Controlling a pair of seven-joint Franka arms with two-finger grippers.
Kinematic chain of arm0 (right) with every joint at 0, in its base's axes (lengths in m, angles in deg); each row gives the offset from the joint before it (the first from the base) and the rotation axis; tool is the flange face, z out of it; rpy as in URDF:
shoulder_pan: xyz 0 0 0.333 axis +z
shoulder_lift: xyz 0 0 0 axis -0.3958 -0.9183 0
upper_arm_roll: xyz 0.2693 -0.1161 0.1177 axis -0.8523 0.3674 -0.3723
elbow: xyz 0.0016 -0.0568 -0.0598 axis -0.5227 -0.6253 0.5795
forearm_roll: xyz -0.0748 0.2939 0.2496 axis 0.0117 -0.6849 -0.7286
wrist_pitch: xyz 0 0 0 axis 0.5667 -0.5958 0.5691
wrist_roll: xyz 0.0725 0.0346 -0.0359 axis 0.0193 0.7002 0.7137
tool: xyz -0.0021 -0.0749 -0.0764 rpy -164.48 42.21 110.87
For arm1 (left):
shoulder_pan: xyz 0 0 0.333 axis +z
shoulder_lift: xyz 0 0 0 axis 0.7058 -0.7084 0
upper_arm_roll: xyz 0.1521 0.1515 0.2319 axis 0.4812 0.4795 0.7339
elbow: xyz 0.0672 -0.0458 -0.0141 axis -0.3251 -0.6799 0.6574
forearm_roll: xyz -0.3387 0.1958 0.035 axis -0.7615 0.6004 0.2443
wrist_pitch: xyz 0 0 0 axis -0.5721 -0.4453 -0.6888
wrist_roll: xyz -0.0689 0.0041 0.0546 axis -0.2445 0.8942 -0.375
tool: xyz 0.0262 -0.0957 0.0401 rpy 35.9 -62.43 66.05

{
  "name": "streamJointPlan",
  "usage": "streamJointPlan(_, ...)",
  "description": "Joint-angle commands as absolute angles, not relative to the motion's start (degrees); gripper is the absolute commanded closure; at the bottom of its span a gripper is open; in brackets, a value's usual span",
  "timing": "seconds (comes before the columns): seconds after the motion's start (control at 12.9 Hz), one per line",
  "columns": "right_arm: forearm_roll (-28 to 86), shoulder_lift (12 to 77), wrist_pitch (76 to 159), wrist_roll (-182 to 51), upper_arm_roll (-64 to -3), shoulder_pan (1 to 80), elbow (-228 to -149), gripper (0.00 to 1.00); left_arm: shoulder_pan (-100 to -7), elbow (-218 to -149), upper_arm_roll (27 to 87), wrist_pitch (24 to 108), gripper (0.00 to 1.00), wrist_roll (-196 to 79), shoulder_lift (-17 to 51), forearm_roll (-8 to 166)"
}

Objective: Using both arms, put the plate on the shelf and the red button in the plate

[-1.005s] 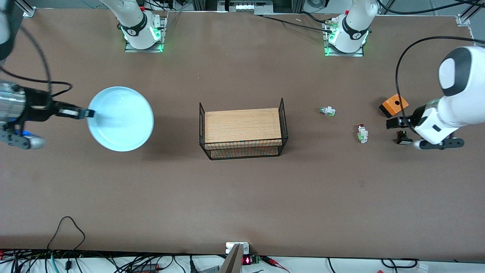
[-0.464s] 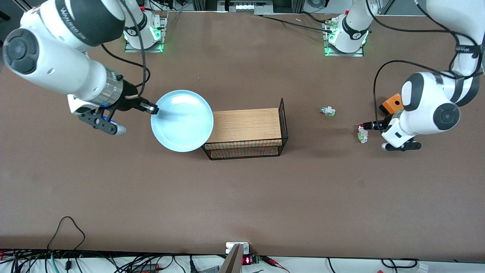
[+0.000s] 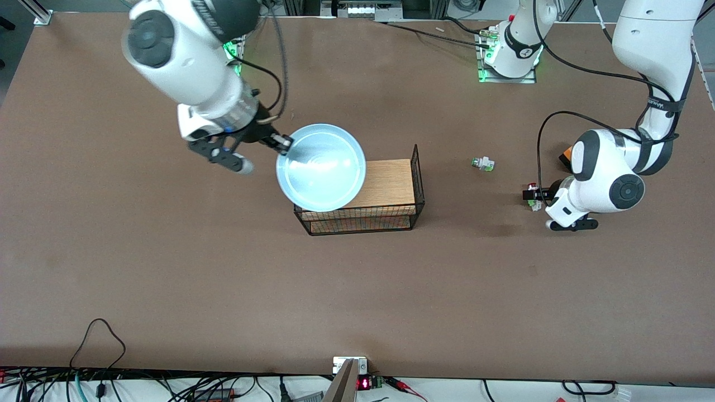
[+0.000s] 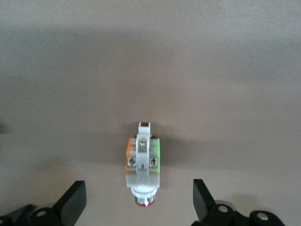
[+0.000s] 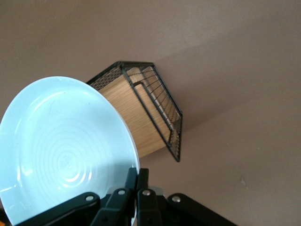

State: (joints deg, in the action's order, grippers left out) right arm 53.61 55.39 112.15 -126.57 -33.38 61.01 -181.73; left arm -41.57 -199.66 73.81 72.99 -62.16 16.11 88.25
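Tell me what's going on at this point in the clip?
Both arms are at work. The right gripper is shut on the rim of the pale blue plate and holds it in the air over the wire rack with a wooden shelf, at the rack's end toward the right arm. The left gripper is open, down at the table around the red button, which lies between its fingers and is not yet gripped. A similar white switch with a green tip lies on the table nearby.
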Motion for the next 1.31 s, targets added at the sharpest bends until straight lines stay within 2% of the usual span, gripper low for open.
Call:
streamJointPlan(0.0,58.02,61.01,120.87,-130.0,-33.01,65.32,-193.21,0.99,-41.47,-198.74,73.81,73.7,0.0,-62.56,15.02,89.0)
streamJointPlan(0.15,59.79,62.51,124.4,-130.98,-33.62,66.29,-197.88,0.99,-41.47,-198.74,73.81,73.78,0.03,-62.56,15.02,89.0)
streamJointPlan(0.46,62.96,62.08,130.1,-131.07,-33.8,68.14,-202.28,0.99,-41.47,-199.62,73.81,75.45,0.05,-62.38,14.58,89.0)
streamJointPlan(0.93,63.84,53.65,140.75,-133.7,-33.19,72.7,-201.95,0.99,-41.38,-199.71,73.81,76.07,0.12,-62.47,13.96,89.0)
streamJointPlan(1.08,63.84,51.1,142.16,-133.97,-30.74,75.42,-200.63,0.99,-41.38,-199.71,73.81,75.89,0.19,-62.55,13.96,89.0)
streamJointPlan(1.16,63.75,49.96,142.25,-134.06,-28.55,77.79,-199.75,0.99,-41.38,-199.71,73.81,75.63,0.36,-62.64,13.96,89.0)
streamJointPlan(1.24,63.67,48.64,142.25,-134.06,-26.35,79.9,-198.7,0.99,-41.38,-199.71,73.81,75.63,0.41,-62.64,13.96,89.0)
